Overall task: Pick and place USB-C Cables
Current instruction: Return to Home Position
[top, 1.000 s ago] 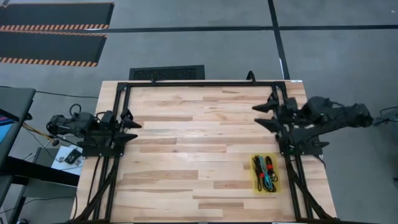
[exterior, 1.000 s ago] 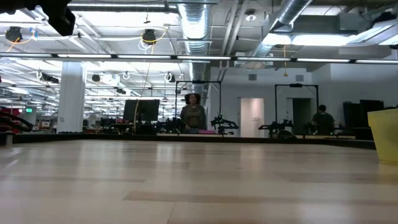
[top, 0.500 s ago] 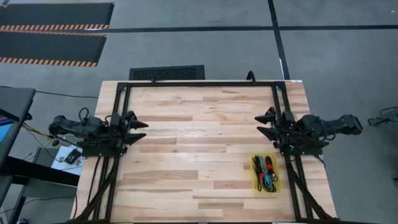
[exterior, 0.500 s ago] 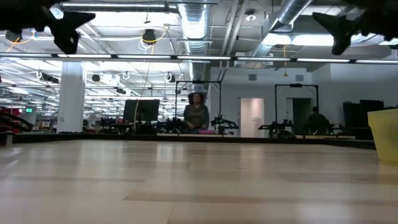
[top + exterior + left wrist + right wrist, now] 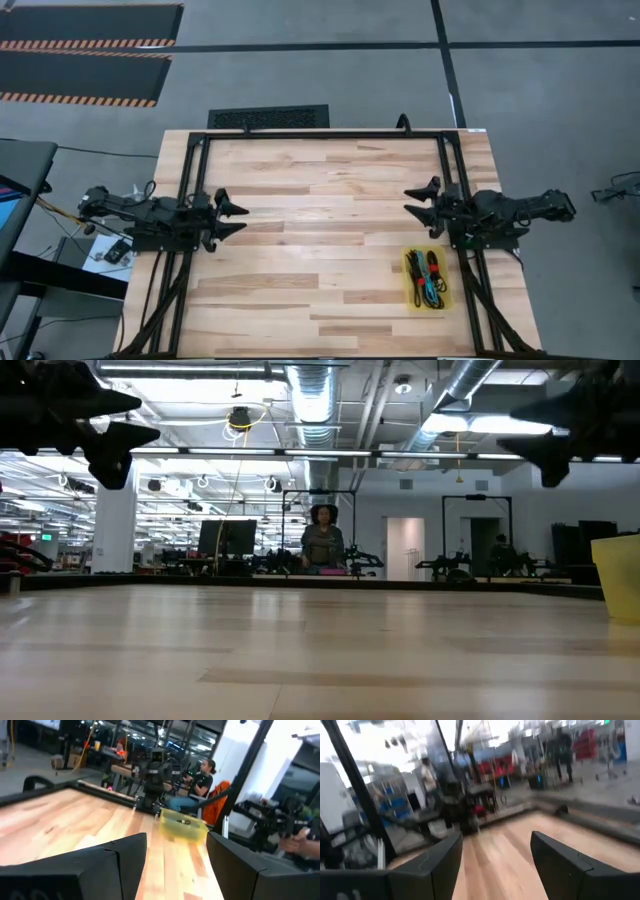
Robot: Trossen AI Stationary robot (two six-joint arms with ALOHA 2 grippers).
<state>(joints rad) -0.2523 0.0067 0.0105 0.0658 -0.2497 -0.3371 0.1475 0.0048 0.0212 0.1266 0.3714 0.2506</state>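
The USB-C cables [image 5: 428, 277] lie coiled together inside a small yellow tray [image 5: 410, 291] near the table's right edge: black bundles with red ties and a light blue one. The tray also shows in the left wrist view [image 5: 182, 824] and at the low view's right edge [image 5: 617, 575]. My left gripper [image 5: 243, 218] hangs open above the table's left side. My right gripper [image 5: 408, 202] hangs open above the right side, just on the far side of the tray. Both are empty and point toward the table's middle.
The wooden tabletop [image 5: 320, 230] lies bare between the two grippers. A black frame [image 5: 320, 134] runs along the far edge and both sides. Beyond the table, a person [image 5: 323, 542] sits in the room, with more equipment behind.
Both arms have come down and reached inward. My left gripper has moved toward the table's right and slightly toward the near edge. My right gripper has dropped and shifted toward the near edge, closer to the tray. The cables and tray have not moved.
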